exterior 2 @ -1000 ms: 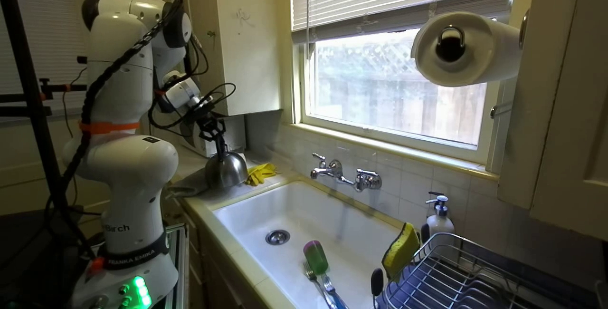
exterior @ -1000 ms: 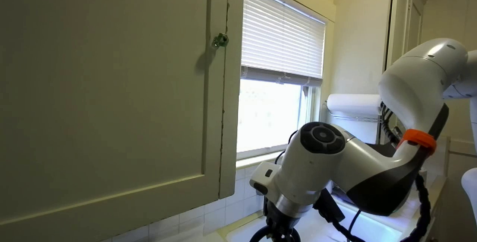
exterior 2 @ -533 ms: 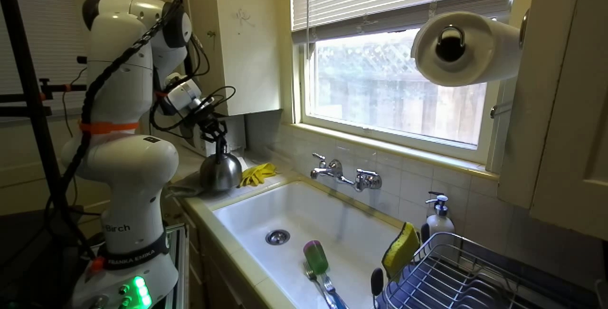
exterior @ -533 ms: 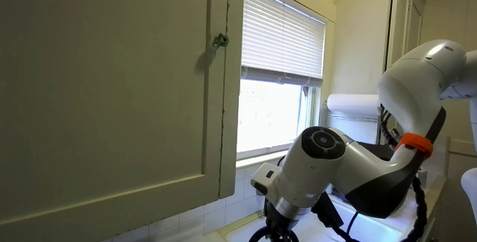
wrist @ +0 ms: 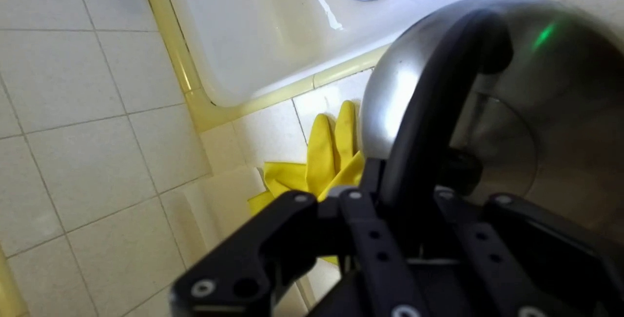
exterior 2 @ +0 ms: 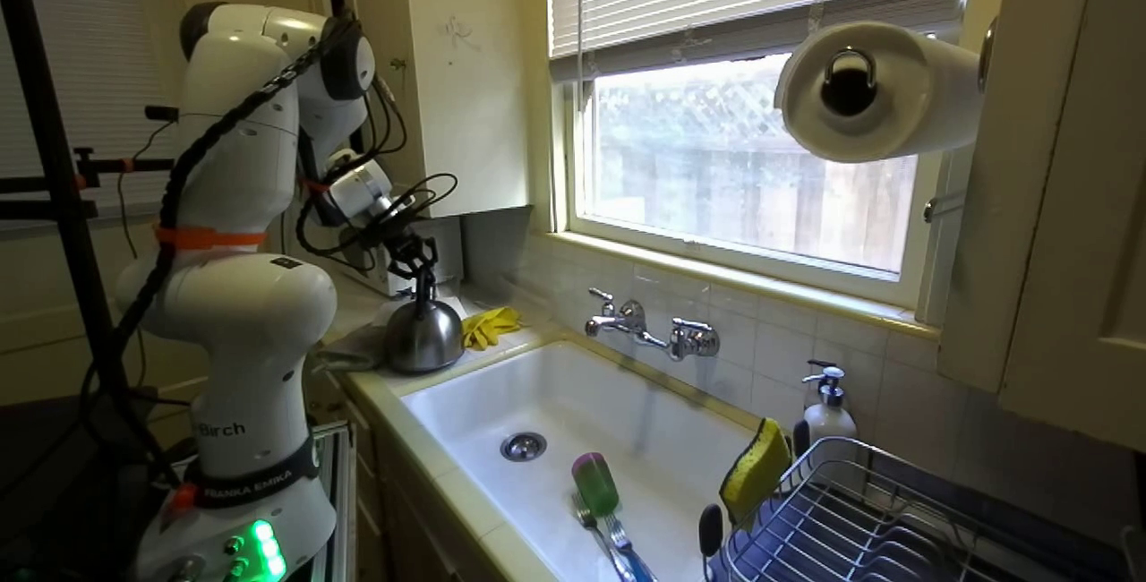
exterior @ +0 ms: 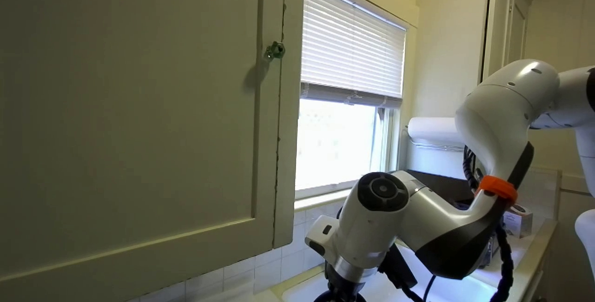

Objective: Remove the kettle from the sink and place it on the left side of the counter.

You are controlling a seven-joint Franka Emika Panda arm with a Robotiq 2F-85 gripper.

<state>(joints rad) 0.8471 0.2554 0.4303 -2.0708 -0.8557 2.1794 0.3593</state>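
"Where the pincer (wrist: 408,188) meets the kettle (exterior 2: 425,338), what is it doing?"

"Gripping. Its fingers (wrist: 363,214) clamp the black arched handle (wrist: 438,97), one on each side; the wrist view shows that close up."

"And the kettle itself?"

"Steel, close to upright, just past the far left end of the white sink (exterior 2: 555,376) and above the tiled table (wrist: 273,131). Whether its base touches, I can't tell; in an exterior view it looks very near."

"What's beside it?"

"A yellow rubber glove (exterior 2: 491,329), just to the right. One or a pair, I can't say."

"Anything in the sink?"

"A drain strainer (exterior 2: 524,448) towards the left end and, nearer, a green container (exterior 2: 594,482) with a pink end and two forks (exterior 2: 585,517), one blue-handled."

"And to the right?"

"The chrome faucet (exterior 2: 627,320) juts from the wall (exterior 2: 752,322) on the far side. Near right stands a wire dish rack (exterior 2: 859,524), a yellow sponge (exterior 2: 756,473) on edge at its left, and just beyond them a soap dispenser (exterior 2: 831,421). A paper towel roll (exterior 2: 877,94) hangs above."

"Where is the arm (exterior 2: 237,143)?"

"In both exterior views. In an exterior view it bends low beside a big cupboard door (exterior: 139,121), and the lower edge cuts off part of the pincer."
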